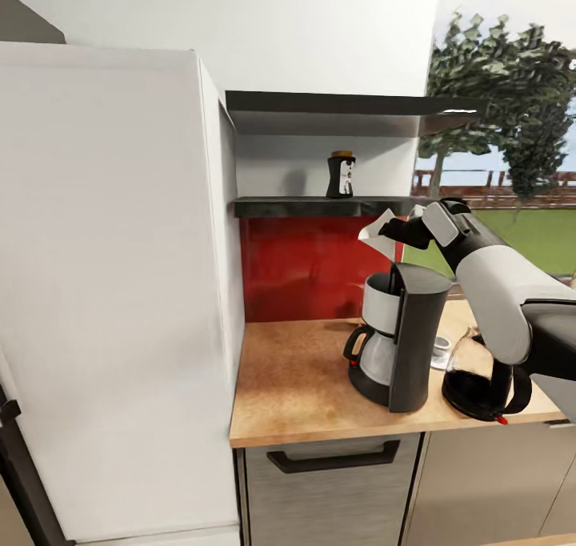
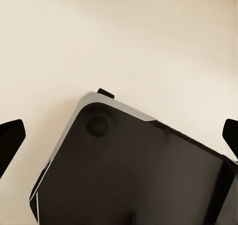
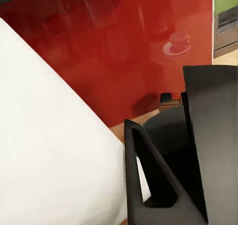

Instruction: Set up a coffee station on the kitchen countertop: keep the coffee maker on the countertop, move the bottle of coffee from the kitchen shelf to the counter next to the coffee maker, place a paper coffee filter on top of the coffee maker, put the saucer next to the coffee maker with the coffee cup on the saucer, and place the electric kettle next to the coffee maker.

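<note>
We've got our R gripper (image 1: 390, 231) clamped on paper filter (image 1: 378, 236), above coffee maker (image 1: 398, 334) by countertop (image 1: 296, 386) front edge; L gripper (image 2: 119, 136) jaws apart.

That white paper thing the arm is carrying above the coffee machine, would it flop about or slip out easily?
Probably light and floppy: the thin white paper coffee filter sticks out unsupported from the right end effector, pinched at one edge only. It looks easy to crease or tear. Once released above the black coffee maker, it would likely drift rather than drop straight.
</note>
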Available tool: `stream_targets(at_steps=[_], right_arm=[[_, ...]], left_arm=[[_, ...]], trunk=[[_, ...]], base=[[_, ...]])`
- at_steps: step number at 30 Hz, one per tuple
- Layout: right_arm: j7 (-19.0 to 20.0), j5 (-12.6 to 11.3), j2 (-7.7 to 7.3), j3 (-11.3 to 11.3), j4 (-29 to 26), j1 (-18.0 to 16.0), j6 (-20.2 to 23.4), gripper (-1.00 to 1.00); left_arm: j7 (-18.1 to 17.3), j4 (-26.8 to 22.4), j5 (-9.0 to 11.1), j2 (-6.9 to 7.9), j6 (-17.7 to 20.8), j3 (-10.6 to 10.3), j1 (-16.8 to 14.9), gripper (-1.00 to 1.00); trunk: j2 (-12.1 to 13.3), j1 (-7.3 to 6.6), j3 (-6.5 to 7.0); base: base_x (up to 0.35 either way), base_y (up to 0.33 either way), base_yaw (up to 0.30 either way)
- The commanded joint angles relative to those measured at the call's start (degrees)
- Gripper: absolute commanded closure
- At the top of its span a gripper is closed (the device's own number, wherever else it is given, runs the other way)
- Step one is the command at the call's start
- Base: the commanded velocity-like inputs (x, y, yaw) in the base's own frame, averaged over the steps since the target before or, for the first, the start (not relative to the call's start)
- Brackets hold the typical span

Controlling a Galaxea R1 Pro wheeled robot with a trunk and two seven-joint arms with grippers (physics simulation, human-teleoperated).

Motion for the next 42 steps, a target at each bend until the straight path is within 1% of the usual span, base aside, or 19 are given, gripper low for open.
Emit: stream_targets(at_steps=[1,12,15,20,24,28,39,42], right_arm=[[-0.42,-0.63,0.12,0.09,-0.08,0.00,0.14,1.00],[-0.42,-0.68,0.32,-0.03,-0.03,0.00,0.22,1.00],[-0.42,-0.67,0.24,-0.02,1.54,0.00,0.20,1.00],[-0.42,-0.64,0.20,0.02,3.68,0.00,-0.25,1.00],[-0.42,-0.63,0.11,-0.03,4.11,0.00,-1.39,1.00],[-0.25,-0.63,0.14,-0.12,4.26,0.00,-3.71,1.00],[0.62,-0.56,0.12,0.01,4.31,0.00,-4.57,1.00],[0.63,0.41,0.20,-0.04,4.31,0.00,-4.59,1.00]], left_arm=[[0.16,-0.02,0.03,0.00,-0.14,-0.05,0.01,-1.00],[0.16,-0.02,0.10,0.01,-0.15,-0.04,0.01,-1.00],[0.16,-0.02,0.55,0.01,-0.21,-0.04,0.01,-1.00],[0.12,-0.02,0.70,0.01,-0.22,0.02,0.01,-1.00],[0.11,-0.02,0.79,0.01,-0.17,0.14,0.01,-1.00],[0.11,-0.02,0.82,0.01,-0.14,0.28,0.01,-1.00],[0.11,-0.02,0.74,0.10,-0.05,0.27,0.01,-1.00],[0.11,-0.02,0.73,0.10,-0.05,0.20,0.01,-1.00]], trunk=[[-0.04,0.02,-0.02],[-0.04,0.02,-0.02],[-0.04,0.02,-0.02],[-0.04,0.02,-0.02],[-1.64,0.90,-0.74],[-3.24,1.78,-1.46],[-7.66,4.19,-3.43],[-8.86,4.85,-3.97]], base=[[0.004,-0.004,0.000],[0.023,0.091,0.000],[0.004,0.014,0.000],[0.001,0.003,0.000],[0.000,0.000,0.000],[0.000,0.000,0.000],[0.000,0.000,0.000],[0.000,0.000,0.000]])
